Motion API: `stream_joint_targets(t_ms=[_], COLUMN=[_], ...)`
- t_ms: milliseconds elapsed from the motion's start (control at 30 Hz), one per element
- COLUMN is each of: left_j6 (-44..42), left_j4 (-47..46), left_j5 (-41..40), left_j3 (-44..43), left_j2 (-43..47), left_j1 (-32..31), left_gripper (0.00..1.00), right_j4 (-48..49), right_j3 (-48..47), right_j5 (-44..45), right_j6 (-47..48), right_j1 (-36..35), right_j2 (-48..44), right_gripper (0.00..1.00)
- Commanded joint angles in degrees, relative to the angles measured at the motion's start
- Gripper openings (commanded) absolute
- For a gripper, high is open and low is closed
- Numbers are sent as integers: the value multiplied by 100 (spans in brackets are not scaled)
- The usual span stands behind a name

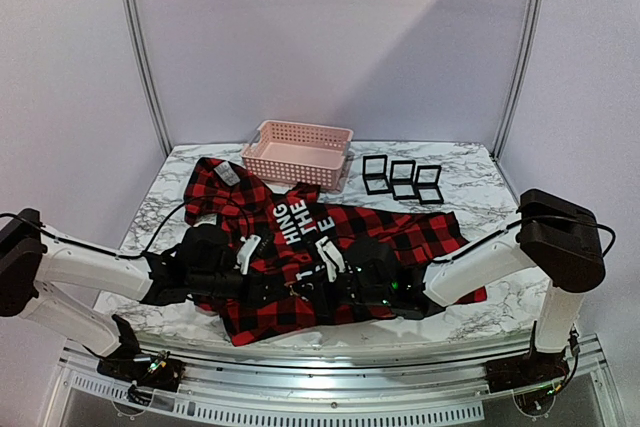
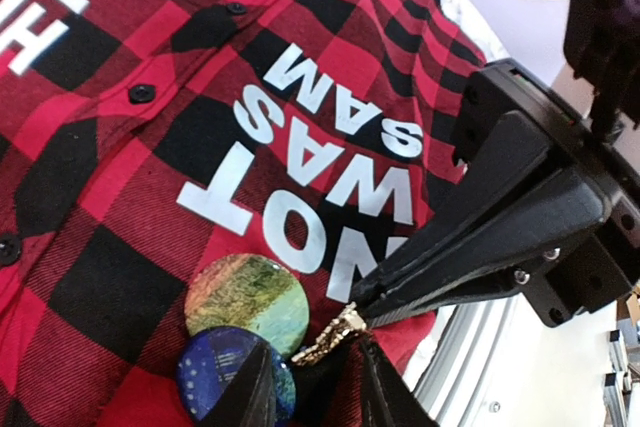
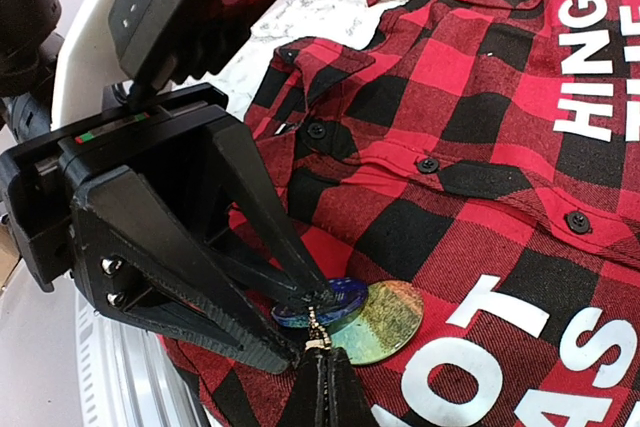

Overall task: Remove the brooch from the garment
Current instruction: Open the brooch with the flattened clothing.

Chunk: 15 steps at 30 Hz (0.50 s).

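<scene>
Near the front edge of the desk (image 1: 470,187), the shirt (image 1: 400,232) is lying flat, print side up, so the brooch (image 2: 247,302) is sitting exposed just beside the white lettering, not yet off. The right gripper (image 2: 362,313) is clenching tight on the brooch's gold clasp, likely to work the pin loose. The left gripper (image 3: 311,329) is straddling the clasp beside the blue disc with its fingers partly apart. I can't tell if it's actually squeezing, but it's probably steadying the brooch against the pull.
</scene>
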<state>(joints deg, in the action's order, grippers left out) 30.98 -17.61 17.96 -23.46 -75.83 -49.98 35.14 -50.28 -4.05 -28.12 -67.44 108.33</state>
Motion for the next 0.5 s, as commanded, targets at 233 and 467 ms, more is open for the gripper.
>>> stream_joint_targets(t_ms=[233, 467], left_j6=[-72, -15], left_j4=[-303, -481], left_j5=[235, 325], left_j3=[149, 167], left_j2=[-118, -182], left_j1=[106, 137], left_gripper=[25, 19], right_j4=[206, 204], right_j3=[62, 63], right_j5=[-236, -244], right_j6=[-22, -23], right_j1=[-37, -37], right_j2=[-155, -155], right_gripper=[0, 0])
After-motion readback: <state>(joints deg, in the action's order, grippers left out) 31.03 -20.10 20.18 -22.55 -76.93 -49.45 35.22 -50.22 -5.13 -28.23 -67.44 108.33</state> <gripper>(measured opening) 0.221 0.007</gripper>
